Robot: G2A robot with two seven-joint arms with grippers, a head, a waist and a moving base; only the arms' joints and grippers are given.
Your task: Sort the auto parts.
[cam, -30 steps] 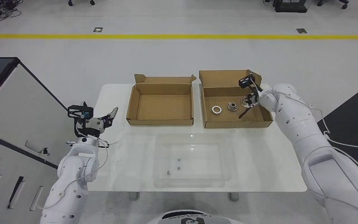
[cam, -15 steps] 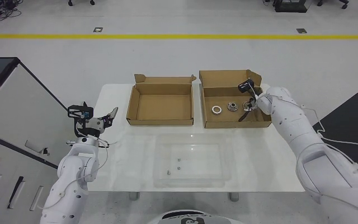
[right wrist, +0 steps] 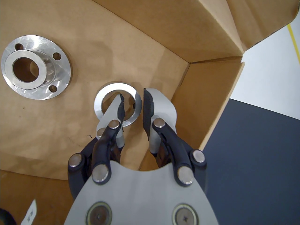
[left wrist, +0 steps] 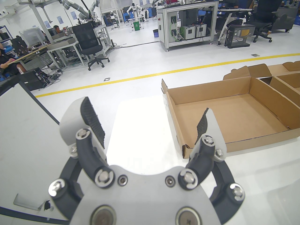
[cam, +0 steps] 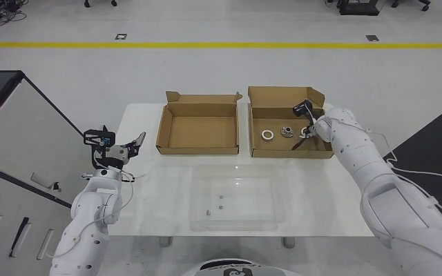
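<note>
Top view is showing my left claw hovering at the left edge of the white tabletop, spread wide and holding nothing. Just right of it a cardboard box is sitting with its flaps open, and nearer me a clear tray is carrying three small parts. Farther right, the second box is holding auto parts in a row: a flat ring, a flanged hub of bright turned metal with bolt holes, and a thick ring lying flat near the box's right wall. My right claw is straddling that thick ring's wall, parted only slightly, with a gap showing at the inner pad, so it is gripping nothing. A white label is showing on the cardboard beside it, its print too blurred to read. Behind the boxes, a yellow line is crossing the pale floor.
</note>
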